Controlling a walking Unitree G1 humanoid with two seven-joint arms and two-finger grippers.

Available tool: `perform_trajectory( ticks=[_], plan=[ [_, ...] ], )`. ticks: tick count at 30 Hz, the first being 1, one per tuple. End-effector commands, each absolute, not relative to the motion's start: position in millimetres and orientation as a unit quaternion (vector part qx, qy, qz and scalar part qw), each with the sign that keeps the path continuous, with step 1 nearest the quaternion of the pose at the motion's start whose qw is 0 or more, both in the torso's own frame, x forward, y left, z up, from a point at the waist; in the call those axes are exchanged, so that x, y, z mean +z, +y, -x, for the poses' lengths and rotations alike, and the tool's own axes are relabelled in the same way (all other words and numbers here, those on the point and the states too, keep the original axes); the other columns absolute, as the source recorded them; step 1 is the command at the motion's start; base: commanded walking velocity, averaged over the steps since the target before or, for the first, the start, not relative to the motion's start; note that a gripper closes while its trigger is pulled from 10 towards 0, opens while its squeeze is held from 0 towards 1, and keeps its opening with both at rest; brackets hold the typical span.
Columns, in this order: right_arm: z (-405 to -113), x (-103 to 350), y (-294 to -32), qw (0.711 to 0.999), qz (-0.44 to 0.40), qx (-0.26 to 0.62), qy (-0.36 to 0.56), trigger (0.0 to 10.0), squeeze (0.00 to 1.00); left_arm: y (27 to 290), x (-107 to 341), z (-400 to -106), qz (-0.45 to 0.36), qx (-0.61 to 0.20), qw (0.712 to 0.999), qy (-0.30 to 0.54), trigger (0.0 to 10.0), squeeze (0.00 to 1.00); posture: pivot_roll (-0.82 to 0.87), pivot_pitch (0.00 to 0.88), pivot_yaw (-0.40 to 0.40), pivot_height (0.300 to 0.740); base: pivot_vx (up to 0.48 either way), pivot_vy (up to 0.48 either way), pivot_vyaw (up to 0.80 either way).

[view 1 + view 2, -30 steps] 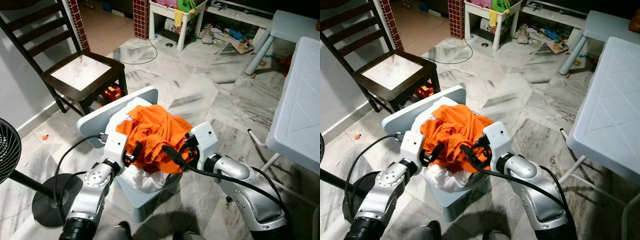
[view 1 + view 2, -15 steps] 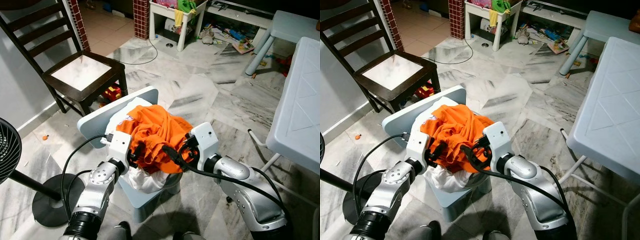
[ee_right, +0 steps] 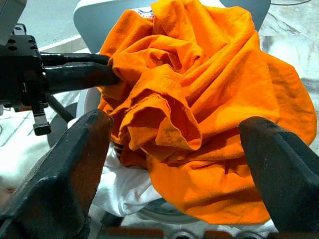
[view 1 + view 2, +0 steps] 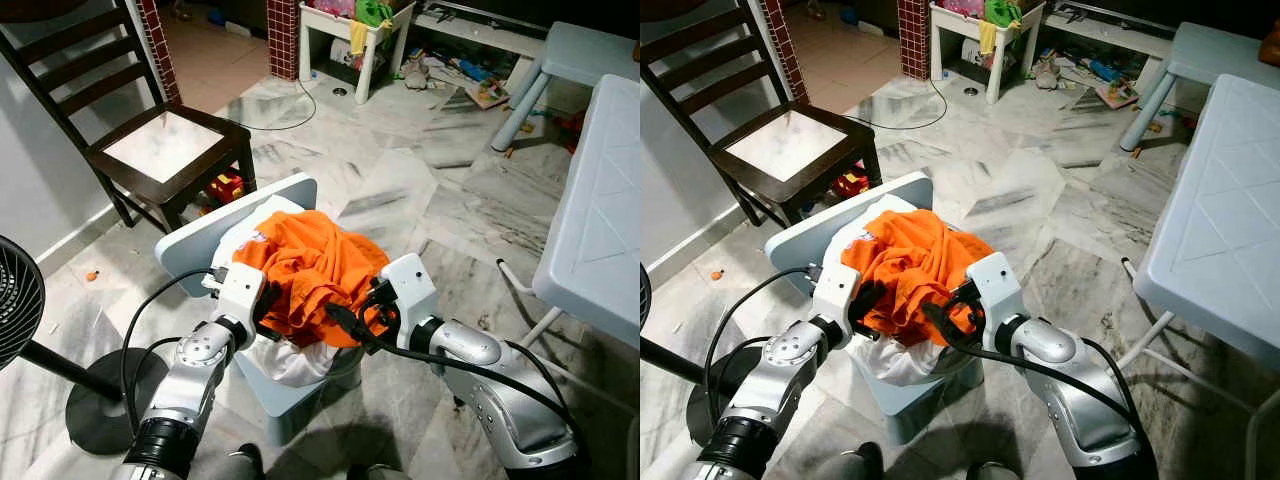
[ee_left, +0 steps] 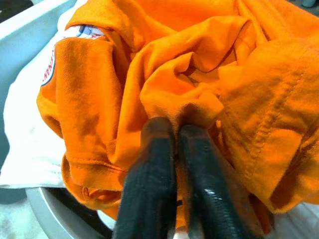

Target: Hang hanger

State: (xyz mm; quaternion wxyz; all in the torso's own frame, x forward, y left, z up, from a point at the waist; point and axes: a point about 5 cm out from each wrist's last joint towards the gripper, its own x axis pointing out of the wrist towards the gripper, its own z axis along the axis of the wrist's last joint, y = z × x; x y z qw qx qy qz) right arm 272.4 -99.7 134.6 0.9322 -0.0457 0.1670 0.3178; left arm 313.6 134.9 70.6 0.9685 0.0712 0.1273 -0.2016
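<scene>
An orange shirt (image 4: 310,262) lies crumpled on top of white laundry (image 4: 288,362) in a pale blue bin (image 4: 292,392) right in front of me. At the shirt's left edge, my left gripper (image 4: 266,300) is shut on a fold of it; in the left wrist view its two black fingers (image 5: 158,149) sit almost together with orange cloth (image 5: 184,64) pinched at the tips. My right gripper (image 4: 346,322) is open at the shirt's right front edge. In the right wrist view its fingers (image 3: 75,154) stand wide apart on either side of the shirt (image 3: 209,99). I see no hanger.
The backrest of the pale blue chair under the bin stands at its back left. A dark wooden chair (image 4: 165,150) is behind it on the left, and a black fan (image 4: 20,300) is at the far left. A white plastic table (image 4: 600,210) borders the right. Toys clutter the far floor (image 4: 470,85).
My left gripper has stayed at the shirt's edge and shut on a fold. The right gripper has drifted slightly down and right, still open.
</scene>
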Motion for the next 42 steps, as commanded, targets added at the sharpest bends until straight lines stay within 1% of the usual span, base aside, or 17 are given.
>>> perform_trajectory(
  ticks=[1,2,3,6,11,14,19,20,21,22,24,28,29,32,37,41,42],
  plan=[
    [-270.7,135.4,-98.2,0.929,0.050,0.324,0.170,10.0,0.00,135.9,68.1,-312.9,-0.086,-0.198,0.968,0.130,0.0,0.00,-0.09,0.145,-0.016,0.740,0.000,0.000,0.00],
    [-270.6,135.2,-98.3,0.930,0.050,0.323,0.170,10.0,0.00,143.0,68.4,-313.4,-0.103,-0.182,0.970,0.126,0.0,0.00,-0.09,0.145,-0.016,0.740,0.000,0.000,0.00],
    [-270.6,135.2,-98.3,0.930,0.050,0.323,0.170,10.0,0.00,143.0,68.4,-313.4,-0.103,-0.182,0.970,0.126,0.0,0.00,-0.09,0.145,-0.016,0.740,0.000,0.000,0.00],
    [-270.8,135.4,-99.0,0.931,0.050,0.320,0.169,10.0,0.00,163.8,77.4,-318.2,-0.166,-0.141,0.970,0.103,0.0,0.00,-0.09,0.146,-0.015,0.740,0.000,0.000,0.00],
    [-271.0,135.2,-99.4,0.932,0.050,0.318,0.168,10.0,0.00,172.1,98.1,-330.2,-0.202,-0.126,0.969,0.062,0.0,0.00,-0.09,0.146,-0.014,0.740,0.000,0.000,0.00],
    [-271.3,135.7,-98.9,0.933,0.050,0.316,0.166,10.0,0.00,174.2,114.6,-342.3,-0.221,-0.119,0.967,0.030,0.0,0.00,-0.09,0.146,-0.014,0.740,0.000,0.000,0.00],
    [-272.9,136.7,-100.0,0.935,0.049,0.310,0.162,10.0,0.00,159.1,138.0,-356.8,-0.290,-0.146,0.945,-0.031,0.0,0.00,-0.09,0.141,-0.006,0.740,0.000,0.000,0.00],
    [-273.5,136.8,-100.8,0.937,0.049,0.307,0.161,10.0,0.00,138.5,150.6,-360.4,-0.338,-0.186,0.919,-0.078,0.0,0.00,-0.10,0.138,-0.002,0.740,0.000,0.000,0.00],
    [-273.6,136.9,-101.0,0.937,0.049,0.306,0.161,10.0,0.00,132.5,153.7,-360.6,-0.352,-0.198,0.910,-0.092,0.0,0.00,-0.10,0.138,-0.002,0.740,0.000,0.000,0.00],
    [-273.6,136.9,-101.0,0.937,0.049,0.306,0.161,10.0,0.00,132.5,153.7,-360.6,-0.352,-0.198,0.910,-0.092,0.0,0.00,-0.10,0.138,-0.002,0.740,0.000,0.000,0.00],
    [-273.6,137.8,-100.9,0.938,0.049,0.304,0.159,10.0,0.00,106.2,156.9,-356.7,-0.379,-0.267,0.877,-0.127,0.0,0.00,-0.10,0.137,0.000,0.740,0.000,0.000,0.00],
    [-273.5,138.7,-101.4,0.939,0.048,0.302,0.156,10.0,0.00,70.8,148.6,-344.5,-0.395,-0.376,0.825,-0.151,0.0,0.00,-0.11,0.137,0.003,0.740,0.000,0.000,0.00],
    [-273.3,139.2,-103.0,0.941,0.048,0.297,0.155,10.0,0.00,55.0,140.8,-334.3,-0.400,-0.428,0.795,-0.156,0.0,0.00,-0.11,0.137,0.004,0.740,0.000,0.000,0.00],
    [-273.4,139.1,-104.2,0.942,0.049,0.294,0.154,10.0,0.00,40.4,127.9,-321.6,-0.403,-0.482,0.762,-0.158,0.0,0.00,-0.11,0.138,0.005,0.740,0.000,0.000,0.00],
    [-273.9,139.5,-102.8,0.943,0.048,0.293,0.153,10.0,0.00,32.8,107.8,-307.8,-0.400,-0.527,0.738,-0.134,0.0,0.00,-0.11,0.139,0.005,0.740,0.000,0.000,0.00],
    [-273.8,139.4,-101.2,0.942,0.047,0.295,0.153,10.0,0.00,38.7,99.4,-306.0,-0.409,-0.521,0.739,-0.124,0.0,0.00,-0.11,0.139,0.003,0.740,0.000,0.000,0.00],
    [-273.9,139.3,-100.8,0.942,0.047,0.296,0.153,10.0,0.00,44.5,98.2,-307.9,-0.411,-0.508,0.748,-0.118,10.0,0.00,-0.10,0.139,0.001,0.740,0.000,0.000,0.00]
  ],
)
